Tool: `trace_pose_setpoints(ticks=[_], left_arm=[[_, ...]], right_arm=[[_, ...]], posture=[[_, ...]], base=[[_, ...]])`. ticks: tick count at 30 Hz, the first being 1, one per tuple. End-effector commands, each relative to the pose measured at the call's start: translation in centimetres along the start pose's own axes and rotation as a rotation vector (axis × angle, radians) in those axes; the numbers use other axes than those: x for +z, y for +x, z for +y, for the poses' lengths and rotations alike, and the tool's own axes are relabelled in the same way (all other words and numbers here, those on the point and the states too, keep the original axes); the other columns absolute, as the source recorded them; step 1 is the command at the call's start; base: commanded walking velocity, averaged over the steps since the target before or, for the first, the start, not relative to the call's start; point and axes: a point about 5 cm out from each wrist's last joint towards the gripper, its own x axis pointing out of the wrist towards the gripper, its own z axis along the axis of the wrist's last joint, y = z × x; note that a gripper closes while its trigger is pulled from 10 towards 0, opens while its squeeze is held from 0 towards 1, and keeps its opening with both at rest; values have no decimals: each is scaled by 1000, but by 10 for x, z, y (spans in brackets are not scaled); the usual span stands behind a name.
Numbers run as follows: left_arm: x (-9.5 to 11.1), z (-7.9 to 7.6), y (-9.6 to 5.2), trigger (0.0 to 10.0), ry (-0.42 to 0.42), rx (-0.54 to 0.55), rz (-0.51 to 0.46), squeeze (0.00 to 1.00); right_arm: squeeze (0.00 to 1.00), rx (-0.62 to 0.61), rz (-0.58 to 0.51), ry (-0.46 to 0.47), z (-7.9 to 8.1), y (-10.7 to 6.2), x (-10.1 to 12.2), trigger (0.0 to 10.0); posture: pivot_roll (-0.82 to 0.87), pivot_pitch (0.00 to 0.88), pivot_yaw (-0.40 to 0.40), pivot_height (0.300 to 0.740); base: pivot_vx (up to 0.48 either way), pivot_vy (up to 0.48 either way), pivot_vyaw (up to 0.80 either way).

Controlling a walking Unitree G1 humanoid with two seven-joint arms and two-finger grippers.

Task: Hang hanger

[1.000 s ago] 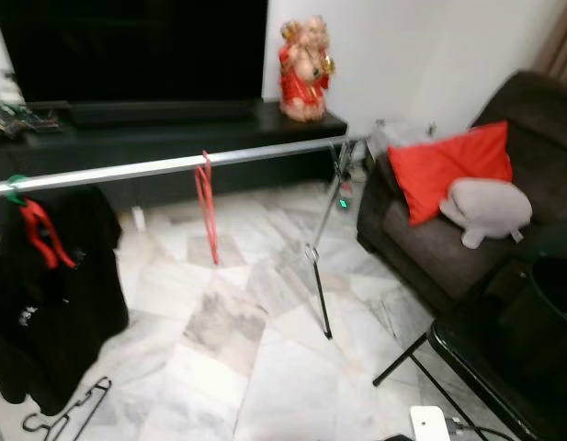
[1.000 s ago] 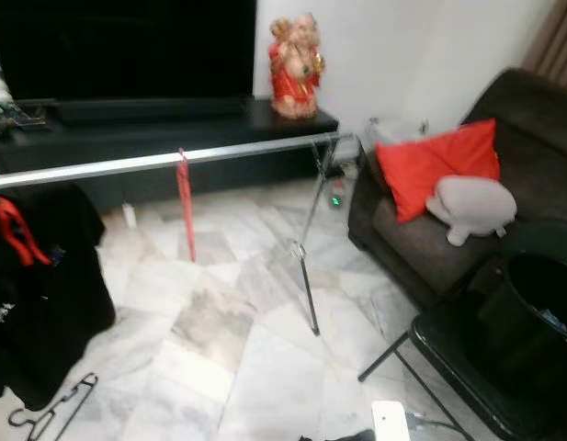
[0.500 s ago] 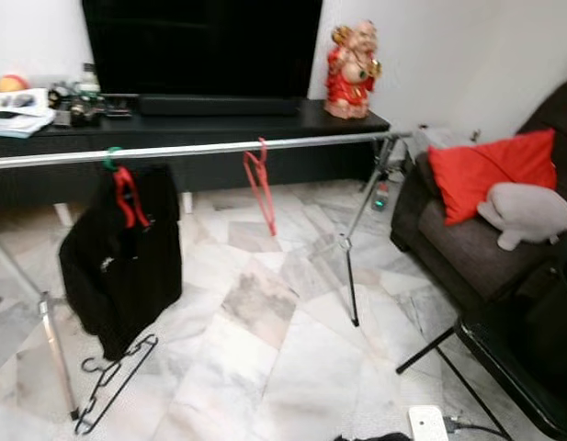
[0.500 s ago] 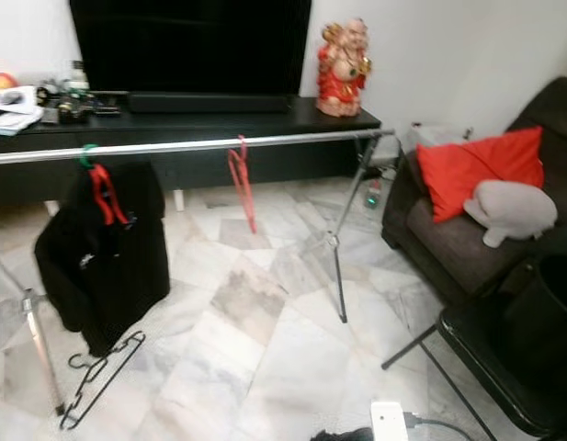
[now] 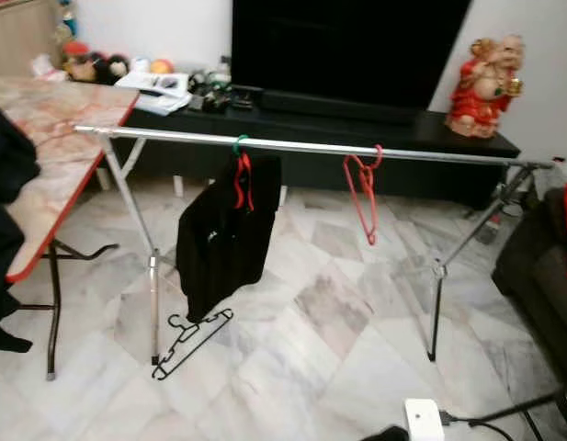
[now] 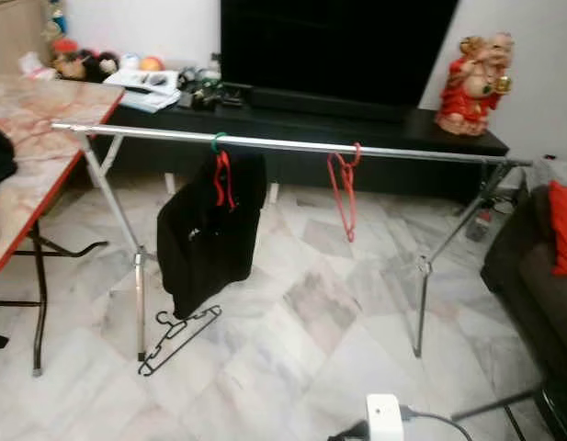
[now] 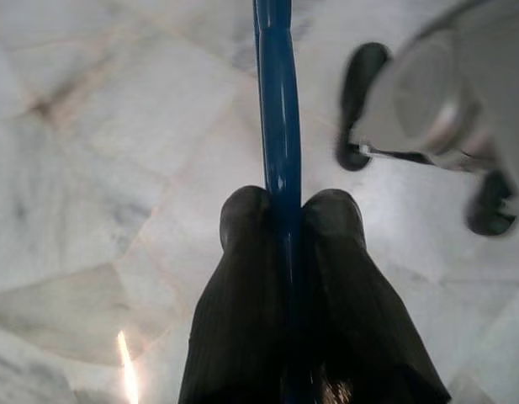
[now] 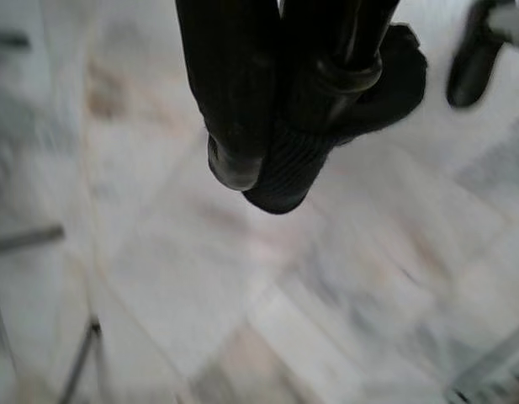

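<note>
Left eye view swung left since half second earlier: camera turned, whole rail (image 5: 301,147) came into frame. Left gripper (image 7: 284,210) clamped blue hanger (image 7: 276,101), low over floor. Right gripper (image 8: 259,168) closed on black cloth. Judgement: approach phase, hanging not begun.

A long silver rail (image 5: 301,148) on tripod legs is stood on the pale marble floor (image 5: 311,367), with a red hanger (image 5: 362,195) and a black garment (image 5: 226,234) hung on it. A black hanger (image 5: 189,333) is left lying on the floor by the rail's leg, and a white box (image 5: 423,421) on the robot's own arm is nearer the camera.
</note>
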Motion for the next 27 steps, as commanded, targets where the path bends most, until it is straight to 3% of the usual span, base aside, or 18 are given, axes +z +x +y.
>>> trace_pose_setpoints(ticks=[1,4,6,8,11,14,15,16,17,18,19,22,24,25,27], left_arm=[[6,-4,0,10000,16,13,-21,0],[7,-1,0,10000,15,23,-27,0],[-6,18,-1,10000,13,48,-22,0],[-8,23,-2,10000,12,53,-32,0],[8,31,-2,10000,6,60,-127,0],[37,43,-4,10000,37,98,-250,0],[57,48,-6,10000,60,111,-328,0],[80,52,-10,10000,94,120,-426,0],[90,53,-13,10000,111,115,-472,0],[90,53,-13,10000,111,115,-472,0],[113,56,-21,10000,173,106,-581,0],[150,52,-44,10000,313,32,-773,0],[159,44,-54,10000,400,-43,-817,0],[164,34,-64,10000,499,-150,-824,0],[165,27,-70,10000,575,-226,-813,0]], right_arm=[[0,-29,-31,22,-8,0,3,10000],[0,-27,-35,23,-8,0,4,10000],[0,-24,-39,23,-8,0,4,10000],[0,-24,-38,20,-8,0,4,10000],[0,-31,-44,33,-9,-1,4,10000],[0,-33,-63,25,-10,-1,6,10000],[0,-34,-95,31,-9,1,15,10000],[0,-26,-209,30,-5,7,66,10000],[0,-32,-253,6,-4,8,86,10000],[0,-32,-253,6,-4,8,86,10000],[0,-38,-317,-25,-5,7,110,10000],[0,-4,-407,-32,-1,4,142,10000],[0,10,-430,-61,1,2,155,10000],[0,25,-443,-99,3,1,167,10000],[0,40,-459,-118,5,-1,175,10000]], posture=[[230,0,-135,740],[231,0,-134,740],[234,0,-137,740],[233,0,-139,740],[237,0,-144,740],[236,0,-147,740],[235,0,-147,740],[235,0,-147,740],[236,0,-149,740],[236,0,-149,740],[236,0,-152,740],[236,0,-156,740],[235,0,-158,740],[236,0,-163,740],[240,0,-168,740]], base=[[0,0,800],[0,0,800],[0,0,800],[0,0,800],[0,0,185],[0,0,0],[0,0,0],[0,0,0],[0,0,0],[0,0,0],[0,0,0],[0,0,0],[0,0,0],[0,0,0],[0,0,0]])
